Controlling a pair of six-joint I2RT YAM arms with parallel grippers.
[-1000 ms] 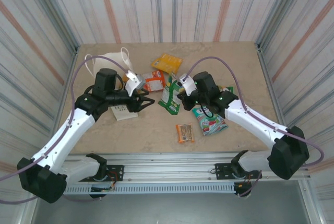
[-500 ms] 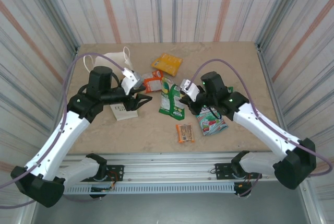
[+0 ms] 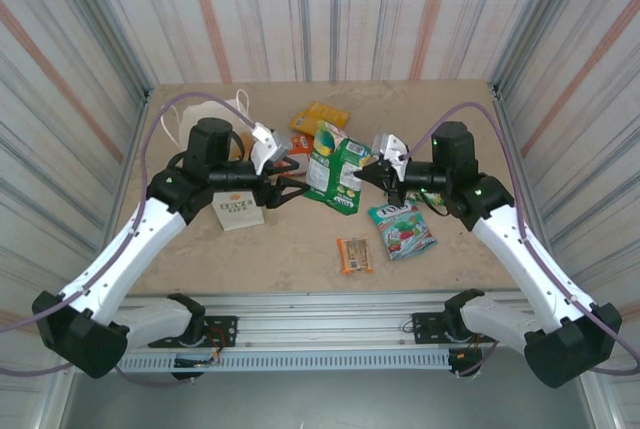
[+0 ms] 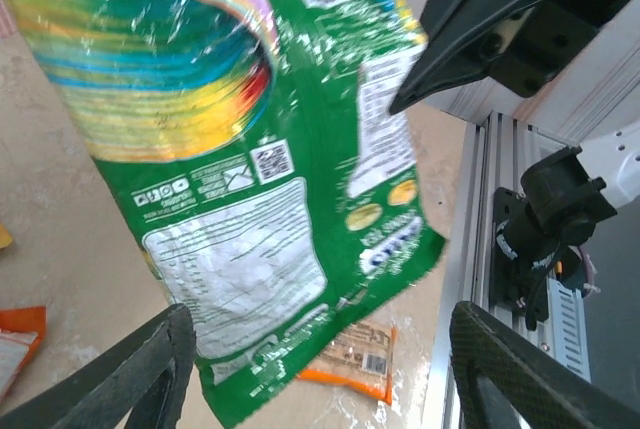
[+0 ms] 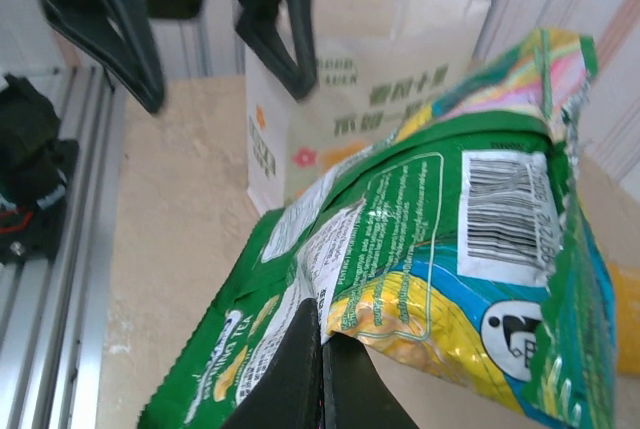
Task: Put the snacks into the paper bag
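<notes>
Right fingers [image 5: 308, 374] pinch the green packet [image 5: 420, 249], left fingers [image 3: 288, 189] gape; right wrist view reveals paper bag [image 5: 330, 99] behind

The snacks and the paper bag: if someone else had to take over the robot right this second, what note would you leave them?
Right gripper: shut on the green packet, which is lifted off the table.
Left gripper: open and empty, facing that packet.
Bag: at the left of the table, under the left arm.
Lying on the table, among others: yellow packet, teal packet, orange bar.
Done: one packet picked up. I cannot tell whether the bag holds any.
Left: get the green packet into the bag, then the rest.
</notes>
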